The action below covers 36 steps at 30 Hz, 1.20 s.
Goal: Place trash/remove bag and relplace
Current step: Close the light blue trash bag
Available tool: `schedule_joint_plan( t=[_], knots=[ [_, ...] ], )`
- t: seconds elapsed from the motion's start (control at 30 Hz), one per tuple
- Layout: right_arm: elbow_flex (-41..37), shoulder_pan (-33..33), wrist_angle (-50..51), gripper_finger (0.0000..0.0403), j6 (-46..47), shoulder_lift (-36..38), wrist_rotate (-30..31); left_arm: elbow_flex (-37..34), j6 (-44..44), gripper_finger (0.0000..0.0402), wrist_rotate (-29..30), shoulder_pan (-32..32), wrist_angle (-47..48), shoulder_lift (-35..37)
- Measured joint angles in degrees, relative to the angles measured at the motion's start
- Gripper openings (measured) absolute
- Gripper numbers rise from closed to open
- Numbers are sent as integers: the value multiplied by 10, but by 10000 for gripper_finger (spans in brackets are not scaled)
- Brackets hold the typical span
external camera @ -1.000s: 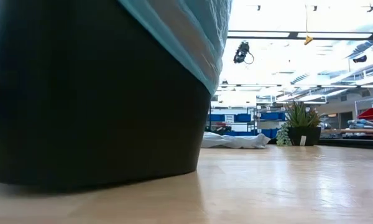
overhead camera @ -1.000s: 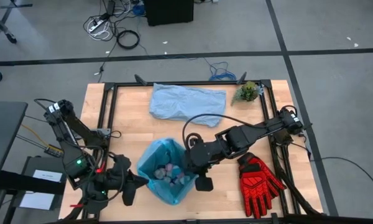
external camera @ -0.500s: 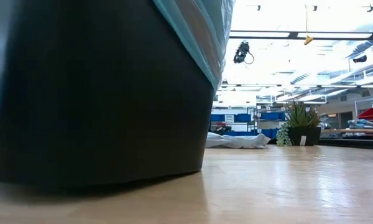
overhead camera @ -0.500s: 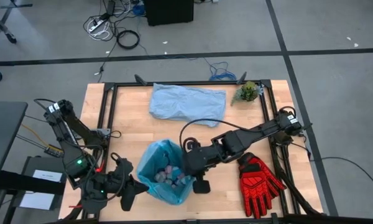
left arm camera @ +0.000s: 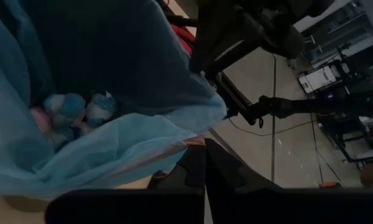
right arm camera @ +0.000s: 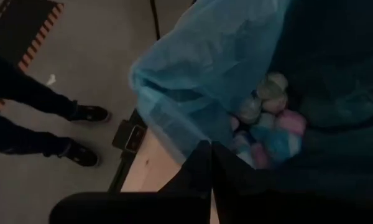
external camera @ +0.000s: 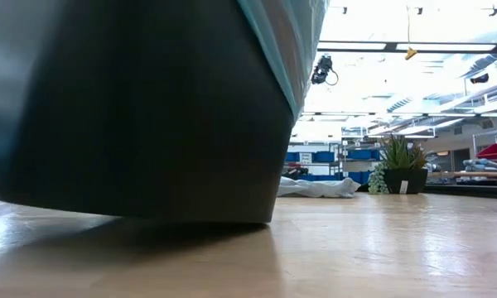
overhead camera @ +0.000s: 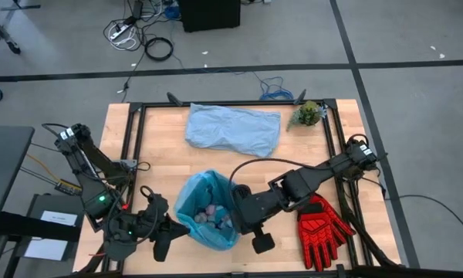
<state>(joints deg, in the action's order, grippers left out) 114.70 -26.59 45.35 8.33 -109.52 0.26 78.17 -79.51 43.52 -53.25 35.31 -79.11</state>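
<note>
The cyan-blue bag [overhead camera: 204, 220] lines a black bin [external camera: 132, 108] near the table's front edge. The bag's folded-over rim [external camera: 286, 50] hangs down the bin's outside. Pink, blue and white trash wads [overhead camera: 210, 216] lie inside the bag, also seen as trash [left arm camera: 74, 112] and trash [right arm camera: 267, 121]. My left gripper [overhead camera: 174, 229] is at the bin's left side and my right gripper [overhead camera: 235, 222] at its right side, each shut on the bag. In the low view the bin is tilted: one side of its base [external camera: 232, 222] is on the table and the other is raised. My left gripper pinches the bag's rim [left arm camera: 174, 142] on the bin's left side between its two shut fingers. It comes from the table's left, slanting down. The film bunches at the fingers. My right gripper pinches the bag's rim [right arm camera: 186, 134] on the bin's right side between its two shut fingers. It comes from the table's right, slanting down. The film there is pulled outward into a peak.
A paler grey-blue bag [overhead camera: 233, 130] lies at the table's far middle and a small potted plant [overhead camera: 307, 114] at the far right. A red glove [overhead camera: 320, 224] lies right of the bin. Black frame rails [overhead camera: 131, 139] run along the table's sides. A person's shoes [right arm camera: 81, 130] stand beyond the near edge.
My right gripper has gone toward the table's near edge and a little down, rolling as it went. The bag's mouth has stayed nearly in place. The bin has tipped further, one side of its base lifting off the table.
</note>
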Motion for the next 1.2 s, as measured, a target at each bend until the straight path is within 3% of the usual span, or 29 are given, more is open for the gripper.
schedule_joint_plan(
  t=[0.43, 0.57, 0.7, 0.83, 0.93, 1.03, 1.2],
  knots=[
    [-78, 27, -67, 0, 73, 0, 2, 0, 15, 5, 7, 8, -47, 0],
    [-78, 31, -100, 0, 105, 0, 24, 0, 8, 5, -3, 8, -19, 0],
    [-60, 21, -108, 0, 115, 0, 70, 0, -52, 5, -57, 8, 63, 1],
    [-26, 2, -79, 0, 96, -1, 148, -11, -151, 5, -100, 6, 119, 1],
    [7, -13, -20, 0, 87, 0, 254, -17, -163, 5, -96, 6, 107, 1],
    [26, -23, 77, 0, 118, 0, 349, -17, -127, 5, -54, 7, 56, 1],
    [31, -31, 206, 0, 222, 1, 424, -16, -26, 5, 17, 11, -55, 1]
  ],
)
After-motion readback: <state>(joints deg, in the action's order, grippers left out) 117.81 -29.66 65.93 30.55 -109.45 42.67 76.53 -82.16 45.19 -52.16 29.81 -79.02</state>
